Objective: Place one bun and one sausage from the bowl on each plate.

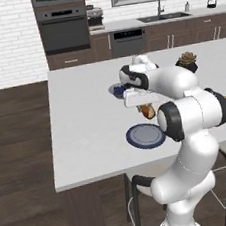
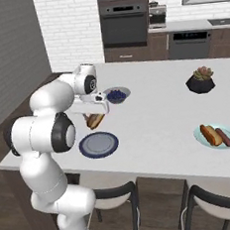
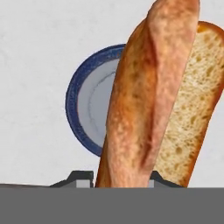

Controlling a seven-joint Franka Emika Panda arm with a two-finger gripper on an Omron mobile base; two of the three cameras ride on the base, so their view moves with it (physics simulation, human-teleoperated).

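**Golden bun held above the bench, just beyond the blue-rimmed plate**

Golden-brown crust fills the hand view: the bun (image 3: 162, 96), split lengthwise with its pale crumb showing on one side, rises from between the dark fingertips (image 3: 81, 178) at the bottom. The claw (image 2: 95, 118) is clenched on the bun, which hangs under the white hand in the right base view, clear of the bench (image 2: 157, 118).

Taking the grey-blue plate with the dark blue rim (image 2: 98, 144) as the landmark: it lies flat near the front edge of the pale bench, and nothing rests on it. The bun hangs just behind it, toward the kitchen wall, and above it; in the hand view the plate shows behind the bun, partly hidden by it. Farther back from the plate, past the claw, stands the small grey bowl of blue berries (image 2: 116, 94). Well away along the bench lies the pale teal plate (image 2: 217, 136), carrying a bun and a sausage side by side. Beyond that plate, toward the far edge of the bench, sits the black plant pot (image 2: 200, 83) with a reddish-green plant in it.

Dark-framed stools (image 2: 114, 192) stand tucked under the front edge of the bench, below the blue-rimmed plate. I cannot make out the deep brown-grey bowl.
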